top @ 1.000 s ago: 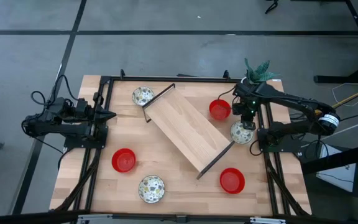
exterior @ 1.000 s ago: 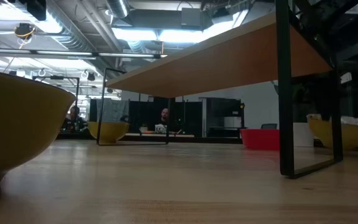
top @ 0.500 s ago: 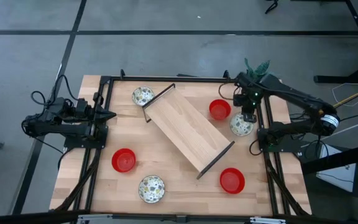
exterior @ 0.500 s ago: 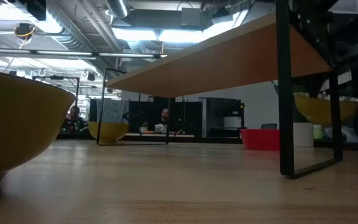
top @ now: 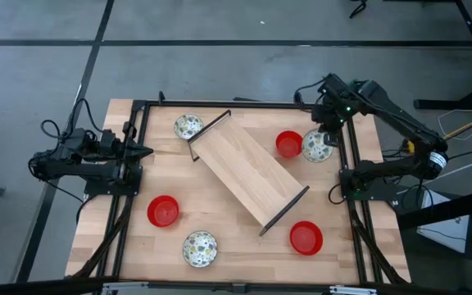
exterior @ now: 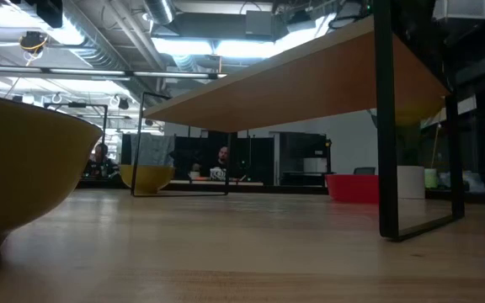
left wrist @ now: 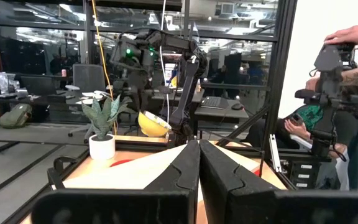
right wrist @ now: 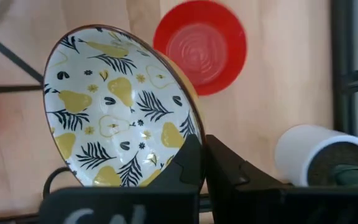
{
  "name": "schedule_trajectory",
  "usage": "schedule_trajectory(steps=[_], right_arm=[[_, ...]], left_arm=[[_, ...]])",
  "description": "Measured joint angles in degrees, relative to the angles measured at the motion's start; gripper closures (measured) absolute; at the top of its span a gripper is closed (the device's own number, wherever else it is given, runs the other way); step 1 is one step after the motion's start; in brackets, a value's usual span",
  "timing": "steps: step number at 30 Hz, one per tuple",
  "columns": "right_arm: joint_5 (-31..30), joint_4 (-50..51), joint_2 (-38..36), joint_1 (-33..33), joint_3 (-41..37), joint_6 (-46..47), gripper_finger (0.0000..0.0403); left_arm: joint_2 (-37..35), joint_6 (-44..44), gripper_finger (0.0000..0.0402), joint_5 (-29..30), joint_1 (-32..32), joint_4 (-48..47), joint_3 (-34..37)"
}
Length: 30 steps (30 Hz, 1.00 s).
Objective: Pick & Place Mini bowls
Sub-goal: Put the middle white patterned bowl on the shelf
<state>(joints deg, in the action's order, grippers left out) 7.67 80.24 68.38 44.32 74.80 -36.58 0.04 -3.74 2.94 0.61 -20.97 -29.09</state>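
Note:
My right gripper (top: 327,138) is shut on a patterned mini bowl (top: 316,147), white inside with yellow pears and dark leaves (right wrist: 120,106), yellow outside (left wrist: 153,123). It hangs in the air near the table's far right corner, next to a red bowl (top: 289,144) on the table. Two more patterned bowls (top: 188,126) (top: 200,248) and two more red bowls (top: 163,211) (top: 306,237) rest on their bases on the table. My left gripper (top: 143,152) waits shut at the left edge. My right gripper holds the patterned bowl by its rim (right wrist: 190,134), one finger inside the bowl and one outside. The fingers come from above. The bowl is lifted clear of the table and tilted, its open side turned partly sideways.
A wooden shelf on black legs (top: 248,170) stands slantwise across the table's middle. A white pot with a green plant (left wrist: 101,127) (right wrist: 319,155) stands at the far right corner, close to the held bowl. Black frame rails run along both sides. People sit in the room beyond.
My right gripper has lifted the patterned bowl off the table at the right side and carried it up and toward the far edge, beside the red bowl. The bowl has risen clear in the low view and has tipped. My left arm has kept still.

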Motion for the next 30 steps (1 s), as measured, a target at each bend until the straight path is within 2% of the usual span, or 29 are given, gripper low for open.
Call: schedule_trajectory(steps=[6, 15, 21, 30], right_arm=[[1.4, 0.5, 0.0, -3.0, 3.6, 3.4, 0.0395], [3.1, 0.3, 0.9, -11.0, 6.5, 11.3, 0.0395], [4.6, -0.2, 4.3, -16.2, 10.9, 17.7, 0.0395], [6.2, -0.1, 11.1, -23.4, 17.5, 21.5, 0.0395]], left_arm=[[0.0, 0.0, 0.0398, 0.0, 0.0, 0.0, 0.0], [0.0, 0.0, 0.0398, 0.0, 0.0, 0.0, 0.0], [0.0, 0.0, 0.0398, 0.0, 0.0, 0.0, 0.0], [0.0, 0.0, 0.0398, 0.0, 0.0, 0.0, 0.0]])
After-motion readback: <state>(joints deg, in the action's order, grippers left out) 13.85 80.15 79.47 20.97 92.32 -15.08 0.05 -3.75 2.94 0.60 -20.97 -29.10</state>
